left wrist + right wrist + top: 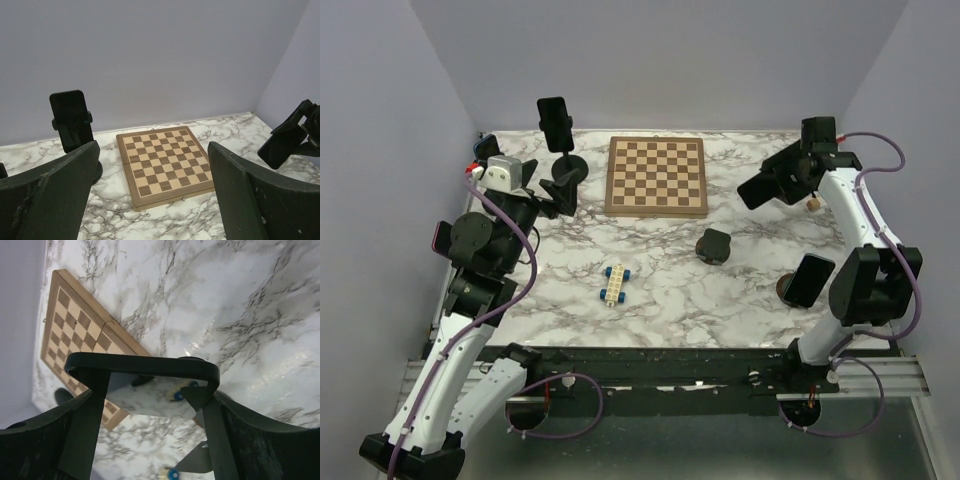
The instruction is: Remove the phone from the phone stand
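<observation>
At least four phones: one gripped, two on stands, one partly hidden behind the left arm.
Held phone [150, 390]: pinched by its edges between the right gripper's [760, 188] fingers, above the marble table [660, 290], right of the chessboard [656, 176].
Left gripper [563, 192]: fingers spread wide, empty, near the back-left stand [570, 165].
Back-left phone [555, 120]: upright in that stand.
Near-right phone [809, 280]: tilted on its stand, beside the right arm.

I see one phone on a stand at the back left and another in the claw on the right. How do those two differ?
The back-left phone stands upright, clamped in its stand on the table; the held phone hangs tilted in the air, no stand under it. The stand's clamp alone holds the back-left phone; the right claw grips the held phone by its edges. Both are black slabs.
</observation>
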You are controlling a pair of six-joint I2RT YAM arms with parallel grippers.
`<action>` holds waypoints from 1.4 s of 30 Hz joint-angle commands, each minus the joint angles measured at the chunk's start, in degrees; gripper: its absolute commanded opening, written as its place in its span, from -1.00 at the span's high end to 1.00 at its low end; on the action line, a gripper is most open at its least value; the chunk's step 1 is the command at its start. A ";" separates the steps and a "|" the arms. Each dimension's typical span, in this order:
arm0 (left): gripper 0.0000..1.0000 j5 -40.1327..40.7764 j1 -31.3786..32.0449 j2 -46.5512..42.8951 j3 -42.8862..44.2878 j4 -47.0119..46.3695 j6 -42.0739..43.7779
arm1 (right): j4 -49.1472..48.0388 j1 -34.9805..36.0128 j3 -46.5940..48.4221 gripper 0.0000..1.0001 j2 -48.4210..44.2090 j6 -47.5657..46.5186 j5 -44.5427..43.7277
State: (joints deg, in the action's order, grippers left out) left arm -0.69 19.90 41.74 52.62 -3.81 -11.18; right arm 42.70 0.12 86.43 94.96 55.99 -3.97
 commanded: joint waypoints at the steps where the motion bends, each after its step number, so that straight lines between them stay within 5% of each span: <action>1: -0.94 0.21 -0.13 0.13 0.56 -0.77 -0.94 | -1.69 -4.85 1.30 0.99 5.21 17.59 18.68; 8: -0.93 0.23 -0.13 -0.60 0.28 -1.17 -1.48 | -6.00 -5.27 3.86 0.99 12.53 34.01 21.98; 14: -0.92 0.25 -0.13 -0.95 0.29 -0.86 -1.06 | 2.00 -5.25 18.14 0.99 22.41 38.80 17.98; 19: -0.91 3.57 -0.13 -1.66 -0.23 -1.01 -0.88 | 2.86 -5.23 19.82 0.99 27.36 42.84 18.80; 29: -0.91 3.68 -0.13 -1.57 -0.06 -0.94 -1.03 | 8.10 -6.55 29.40 0.91 37.87 35.68 12.71; 42: -0.89 3.25 -0.21 -0.30 0.03 -0.76 -1.70 | 7.26 -8.04 28.77 0.83 42.29 31.65 10.65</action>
State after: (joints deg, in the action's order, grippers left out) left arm 1.93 19.88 40.95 52.60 -3.81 -12.29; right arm 49.63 -7.62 113.95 135.50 88.86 8.08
